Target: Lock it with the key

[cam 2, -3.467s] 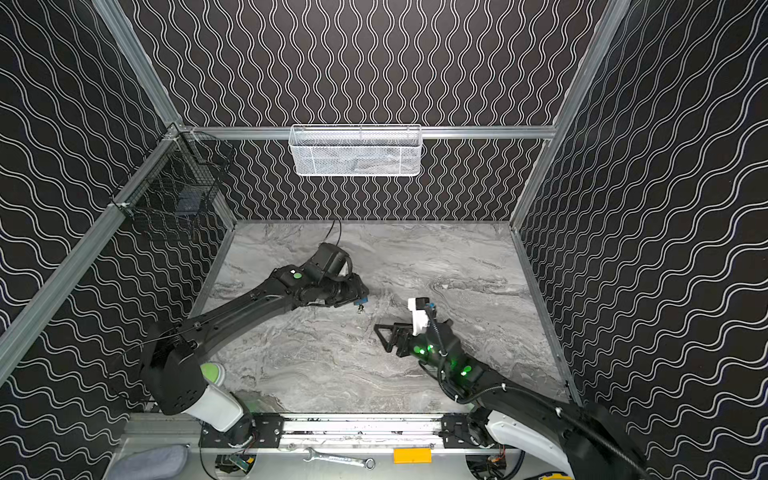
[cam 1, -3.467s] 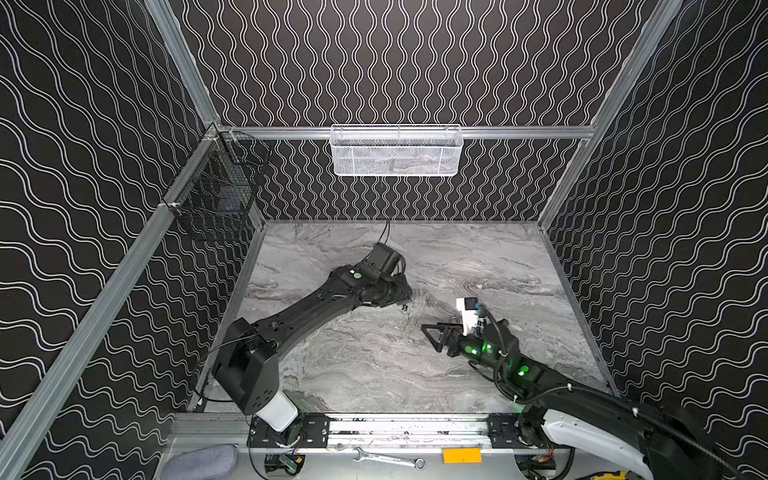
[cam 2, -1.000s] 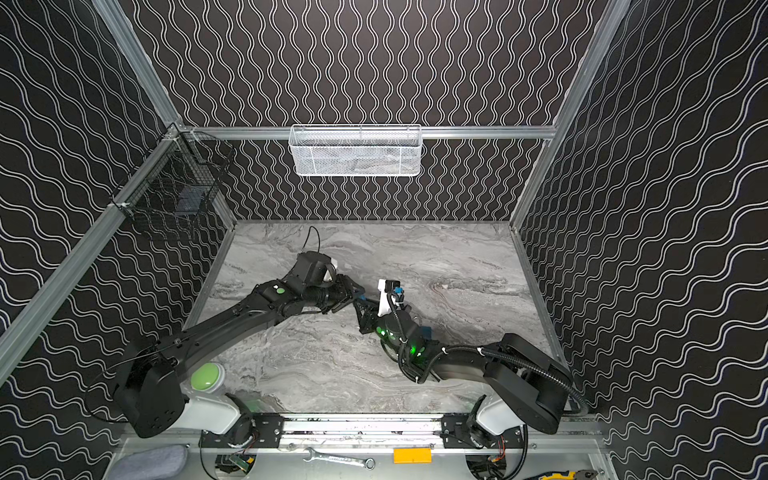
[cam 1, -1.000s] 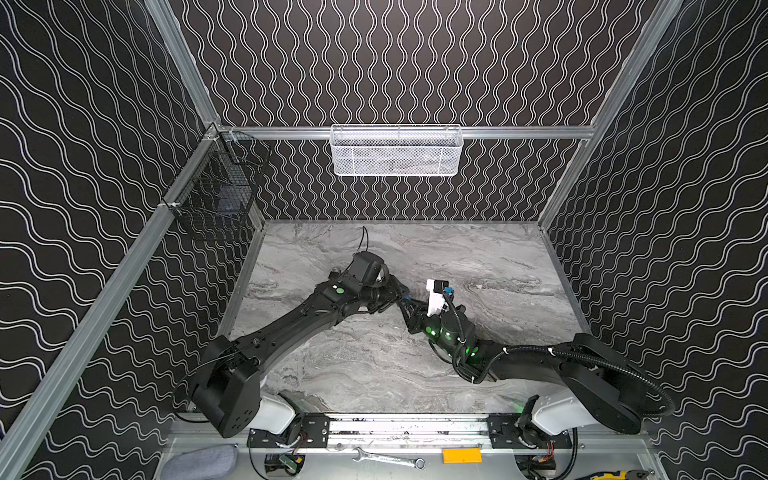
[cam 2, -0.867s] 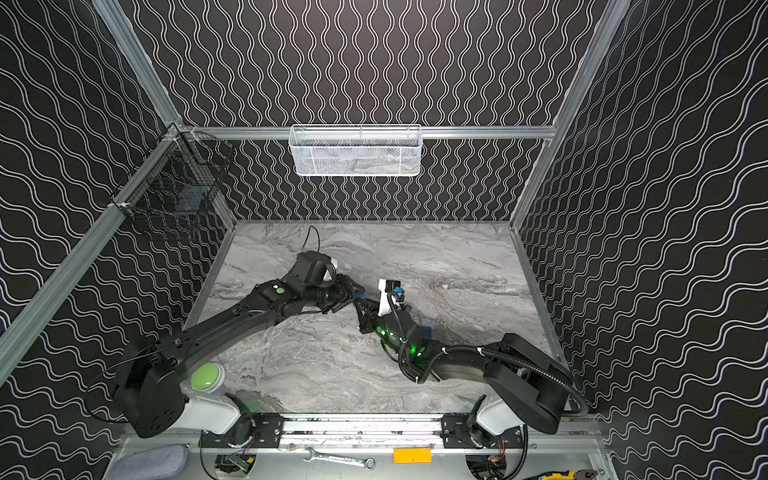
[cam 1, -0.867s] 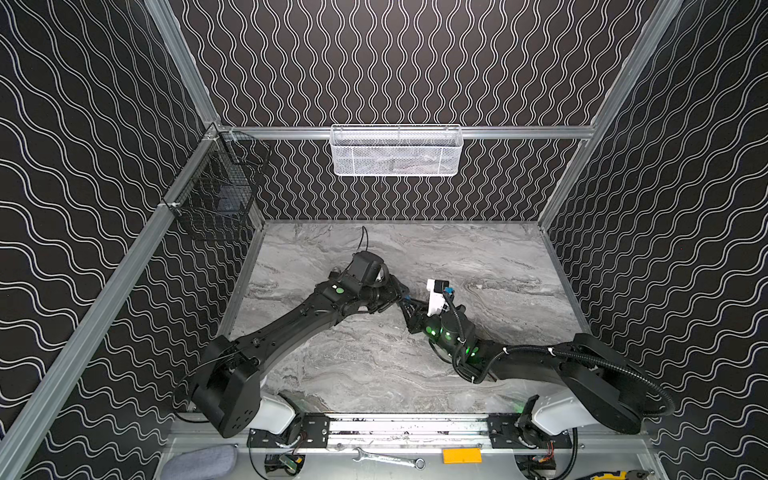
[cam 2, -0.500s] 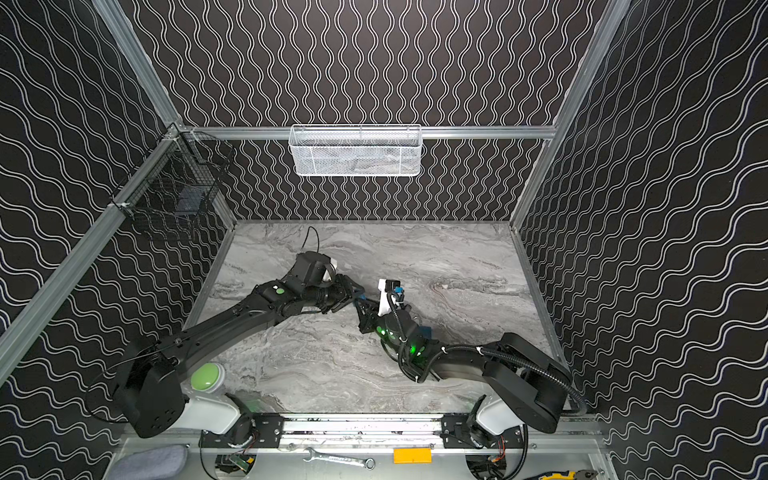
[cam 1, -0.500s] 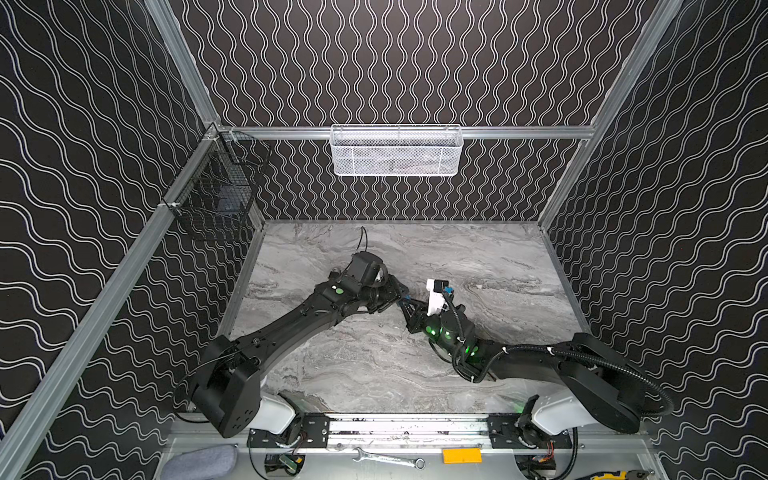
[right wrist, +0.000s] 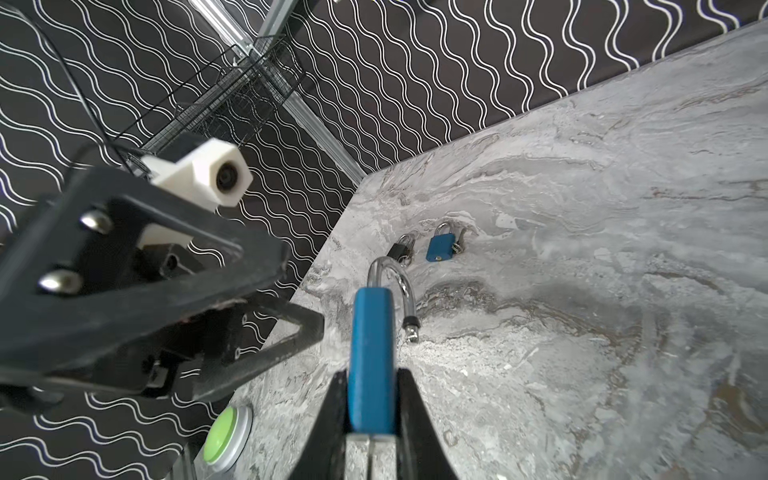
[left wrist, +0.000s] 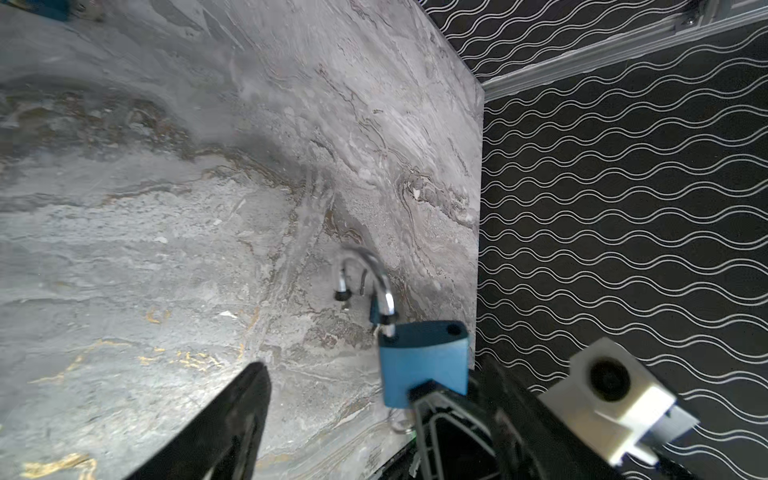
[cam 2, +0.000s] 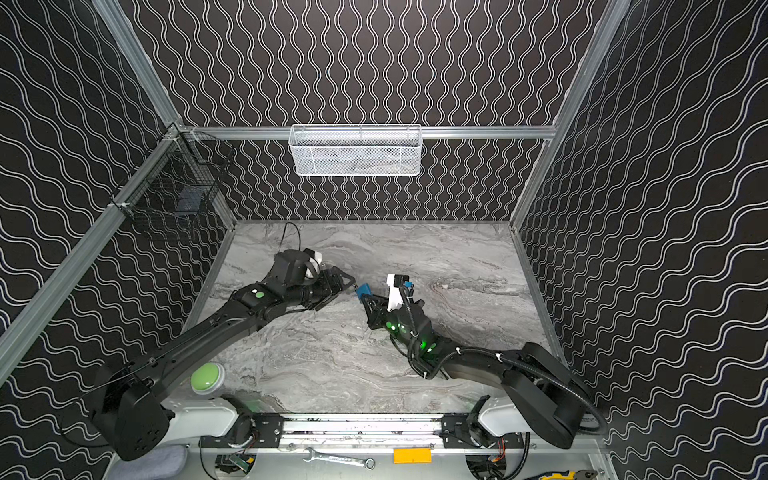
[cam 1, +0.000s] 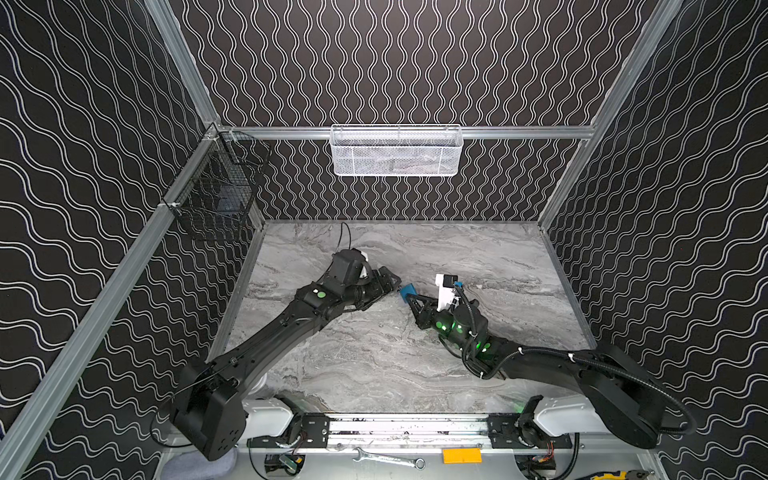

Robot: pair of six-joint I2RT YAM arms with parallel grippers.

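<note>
A blue padlock [right wrist: 371,332] with its silver shackle [right wrist: 395,278] swung open is held edge-on above the marble table [cam 1: 374,365]. My right gripper [right wrist: 371,388] is shut on its body, seen too in both top views [cam 1: 408,289] [cam 2: 364,289]. My left gripper [cam 1: 392,282] [cam 2: 348,284] is open just left of the padlock, its fingers [left wrist: 237,411] standing apart from the blue body [left wrist: 422,361]. A small metal ring [left wrist: 398,426] shows under the body. The key itself is hidden.
A black padlock [right wrist: 398,251] and a second blue padlock [right wrist: 440,248] lie on the table by the left wall. A green button [cam 2: 206,377] sits front left. A white basket [cam 1: 396,150] and a black wire basket [cam 1: 216,199] hang on the walls.
My left gripper has opened and let go of the blue padlock, which stays in the right gripper. Both arms have moved apart in the last second.
</note>
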